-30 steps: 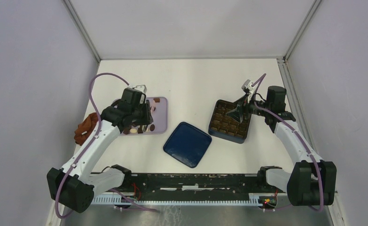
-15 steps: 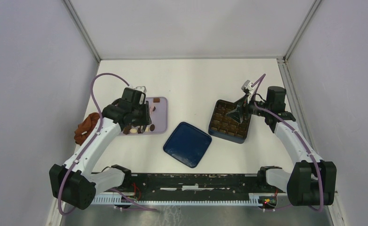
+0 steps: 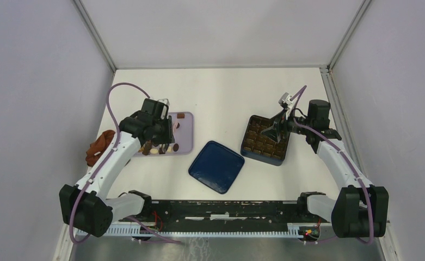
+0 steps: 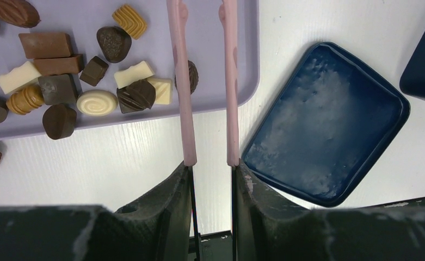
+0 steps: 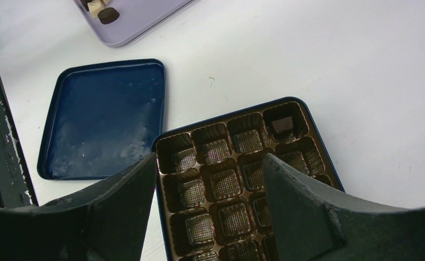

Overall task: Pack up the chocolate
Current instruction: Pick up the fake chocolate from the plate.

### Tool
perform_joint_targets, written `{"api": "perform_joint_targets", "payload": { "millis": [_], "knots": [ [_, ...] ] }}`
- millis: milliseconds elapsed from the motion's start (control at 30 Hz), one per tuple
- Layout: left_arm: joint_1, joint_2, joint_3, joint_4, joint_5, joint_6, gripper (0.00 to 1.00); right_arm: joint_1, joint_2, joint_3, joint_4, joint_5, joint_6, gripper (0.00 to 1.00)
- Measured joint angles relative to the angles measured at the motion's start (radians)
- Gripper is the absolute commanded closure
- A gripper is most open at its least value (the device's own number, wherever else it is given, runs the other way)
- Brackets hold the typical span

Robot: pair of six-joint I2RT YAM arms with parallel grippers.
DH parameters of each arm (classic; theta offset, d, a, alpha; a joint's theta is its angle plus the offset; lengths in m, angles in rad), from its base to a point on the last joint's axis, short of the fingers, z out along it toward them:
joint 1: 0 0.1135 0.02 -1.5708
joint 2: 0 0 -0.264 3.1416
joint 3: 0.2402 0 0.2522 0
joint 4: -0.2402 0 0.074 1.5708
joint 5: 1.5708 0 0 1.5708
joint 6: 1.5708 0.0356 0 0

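Pink tongs (image 4: pixel 184 109) sit clamped in my left gripper (image 4: pixel 210 173), my right gripper (image 5: pixel 207 163) gapes empty, and the chocolate (image 4: pixel 97 102) on the lilac tray (image 4: pixel 79 16) at ten o'clock looks light, slick and easily marred, so I'd pinch one gently across its sides.

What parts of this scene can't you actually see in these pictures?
- Tips of the pink tongs: cut off by the top edge, left wrist view.
- Near cells of the box: right wrist view, hidden behind fingers of the right hand.
- Chocolates on the lavender tray: top view, mostly under the left arm, too small to tell apart.
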Motion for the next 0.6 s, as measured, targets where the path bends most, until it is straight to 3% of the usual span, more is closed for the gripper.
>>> {"api": "perform_joint_targets", "payload": {
  "millis": [600],
  "knots": [
    [0.017,0.072,0.031,-0.069,0.006,0.014,0.62,0.001,0.000,0.000,0.000,-0.004,0.000,0.24]
  ]
}}
